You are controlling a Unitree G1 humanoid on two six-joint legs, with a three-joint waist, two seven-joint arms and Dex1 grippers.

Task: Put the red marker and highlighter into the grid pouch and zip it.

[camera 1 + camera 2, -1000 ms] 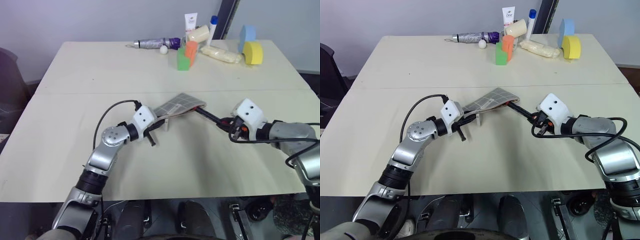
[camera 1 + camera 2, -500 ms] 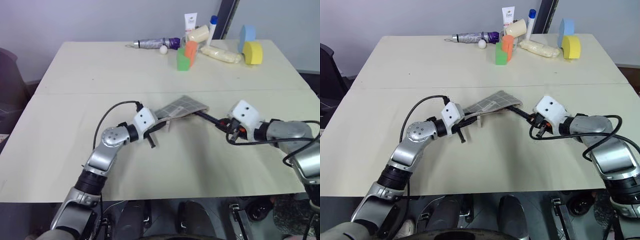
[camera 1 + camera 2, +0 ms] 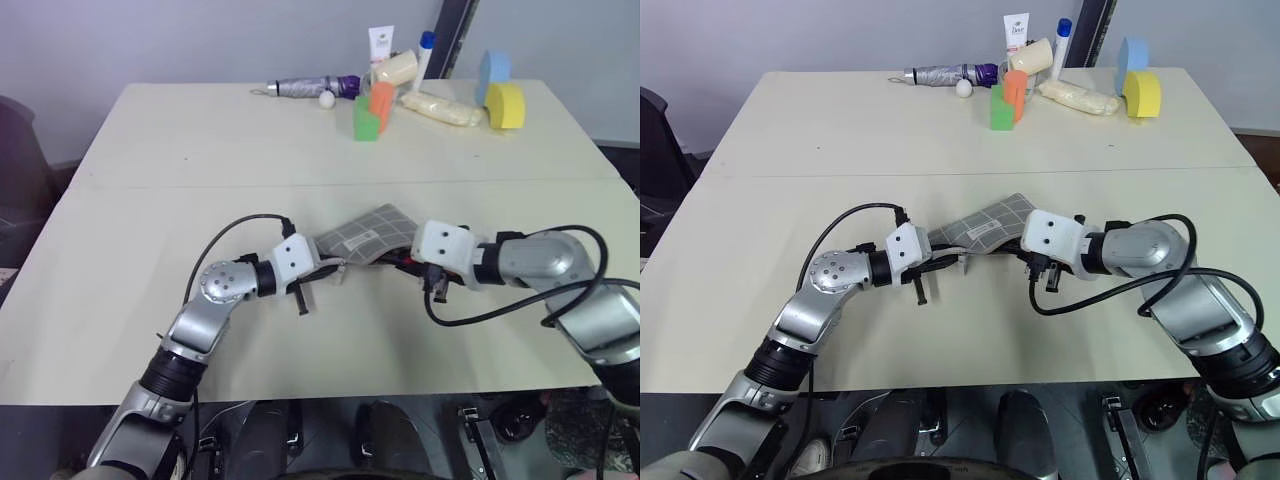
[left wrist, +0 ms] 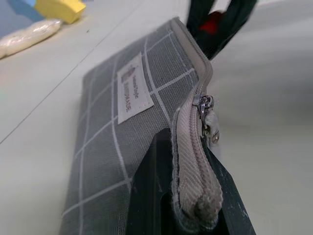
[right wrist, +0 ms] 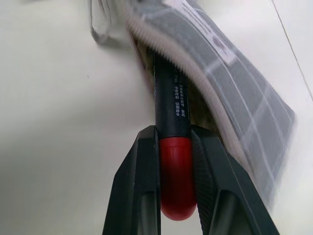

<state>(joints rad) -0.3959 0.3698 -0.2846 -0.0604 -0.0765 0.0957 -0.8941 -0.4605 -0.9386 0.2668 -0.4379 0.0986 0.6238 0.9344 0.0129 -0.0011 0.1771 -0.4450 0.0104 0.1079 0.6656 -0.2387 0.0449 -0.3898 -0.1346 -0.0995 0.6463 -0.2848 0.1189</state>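
Near the front middle of the desk, the grid pouch is held raised off the surface, one end of its zipper edge clamped in the closed left tool. The red marker is gripped by its red end in the right tool, its black barrel already partly pushed into the pouch's open mouth. The highlighter cannot be made out. Left to do: the marker's release inside and the zipping of the pouch.

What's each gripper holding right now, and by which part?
Left gripper: grid pouch, clamped at the zipper-edge end. Right gripper: red marker, held by its red rear end, tip in the pouch opening.
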